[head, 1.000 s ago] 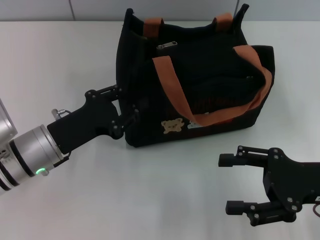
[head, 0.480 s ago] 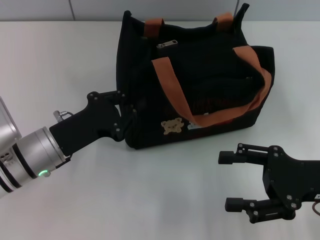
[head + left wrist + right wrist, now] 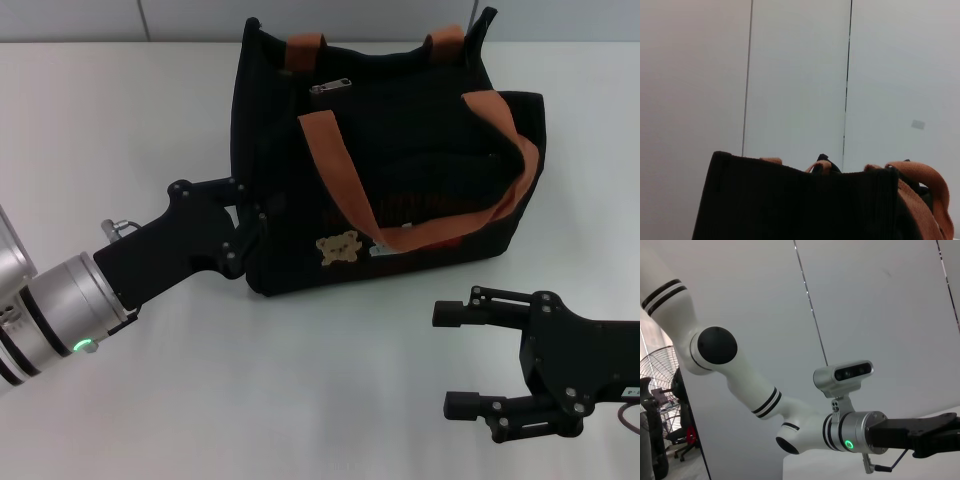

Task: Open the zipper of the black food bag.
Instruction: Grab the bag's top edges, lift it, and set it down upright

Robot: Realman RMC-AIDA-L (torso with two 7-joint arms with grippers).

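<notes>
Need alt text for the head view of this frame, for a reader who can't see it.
A boxy black fabric food bag with orange-brown webbing handles sits on a white table, its small silver zipper pull near the top edge. The left gripper presses against the bag's left end; the right gripper hovers open in front, apart from it.

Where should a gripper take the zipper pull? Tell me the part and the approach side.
Probably grip the silver pull tab of the zipper, near the far left top of the black food bag. Come from above: it lies flat on the top, and the orange handles arch just nearer. The right gripper is open and free.
</notes>
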